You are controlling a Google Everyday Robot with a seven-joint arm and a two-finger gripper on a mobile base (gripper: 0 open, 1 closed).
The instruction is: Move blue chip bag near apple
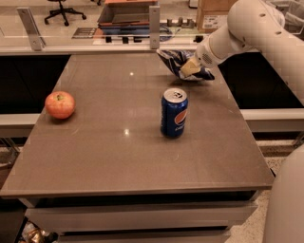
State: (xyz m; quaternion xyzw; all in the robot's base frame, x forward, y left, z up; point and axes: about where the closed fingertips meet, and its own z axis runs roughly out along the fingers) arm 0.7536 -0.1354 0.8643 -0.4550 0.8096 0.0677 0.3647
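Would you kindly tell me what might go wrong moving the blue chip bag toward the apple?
The gripper is at the blue chip bag, at the far right of the table. The upright Pepsi can stands near the path to the apple; a low carry could topple it. The apple sits near the left edge; a nudge might roll it off.

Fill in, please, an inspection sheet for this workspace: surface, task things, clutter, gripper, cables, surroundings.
Surface: grey-brown table, flat top.
Job's things: blue chip bag at the far right of the table; apple near the left edge, well apart from the bag.
Clutter: upright Pepsi can near the middle.
Gripper: gripper at the bag's right side, arm reaching in from the right.
Cables: blue cable beyond the table's far edge.
Surroundings: office chair and cardboard box beyond the table.
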